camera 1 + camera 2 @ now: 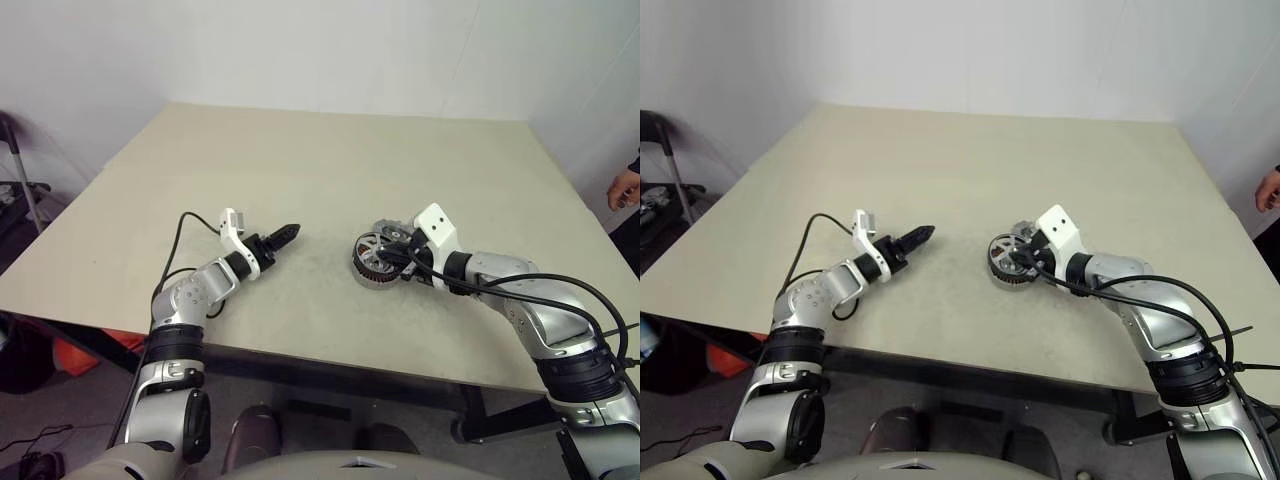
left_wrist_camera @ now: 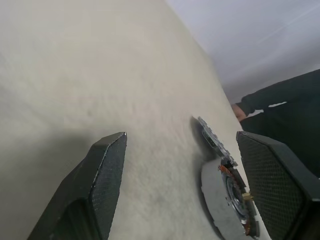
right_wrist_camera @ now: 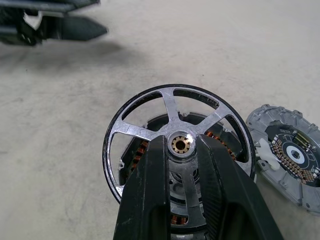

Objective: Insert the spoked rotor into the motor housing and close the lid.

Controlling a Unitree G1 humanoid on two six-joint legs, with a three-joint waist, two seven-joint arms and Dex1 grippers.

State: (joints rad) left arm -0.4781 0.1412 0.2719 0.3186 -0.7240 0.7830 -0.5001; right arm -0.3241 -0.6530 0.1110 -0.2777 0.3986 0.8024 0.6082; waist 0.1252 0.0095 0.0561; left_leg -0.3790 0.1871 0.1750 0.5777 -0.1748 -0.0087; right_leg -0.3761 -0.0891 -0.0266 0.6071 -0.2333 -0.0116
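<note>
Currently: Rotor Gripped Above Housing

Right gripper [image 3: 182, 165] is clamped on the spoked rotor [image 3: 175, 137], held directly over the motor housing [image 1: 376, 272] on the table [image 1: 330, 170]. The lid [image 3: 289, 152] lies just beside the housing. Left gripper [image 1: 283, 235] hovers spread wide, holding nothing, well apart.

spoked rotor [image 3: 172, 132] over motor housing [image 3: 150, 150], lid [image 3: 287, 152] beside
</note>
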